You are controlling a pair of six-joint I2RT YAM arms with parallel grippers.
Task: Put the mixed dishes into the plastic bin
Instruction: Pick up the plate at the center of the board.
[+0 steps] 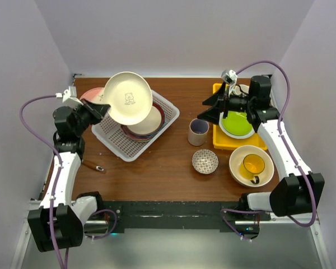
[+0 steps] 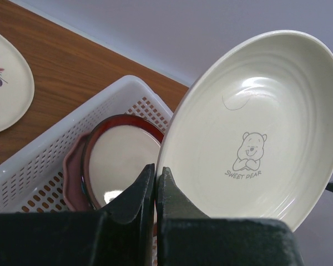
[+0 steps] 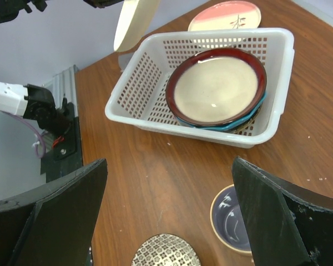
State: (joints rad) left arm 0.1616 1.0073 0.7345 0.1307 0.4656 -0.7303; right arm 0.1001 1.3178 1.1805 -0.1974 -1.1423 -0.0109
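My left gripper is shut on the rim of a cream plate with a bear drawing, holding it tilted above the white plastic bin. Inside the bin lies a stack of plates, a red-rimmed cream one on top. A pink-and-cream plate rests on the table behind the bin. My right gripper hangs open and holds nothing, over the table behind a beige mug and a small patterned bowl.
A yellow tray at the right carries a green plate. In front of it a large cream bowl holds a yellow mug. A small brown-handled utensil lies beside the left arm.
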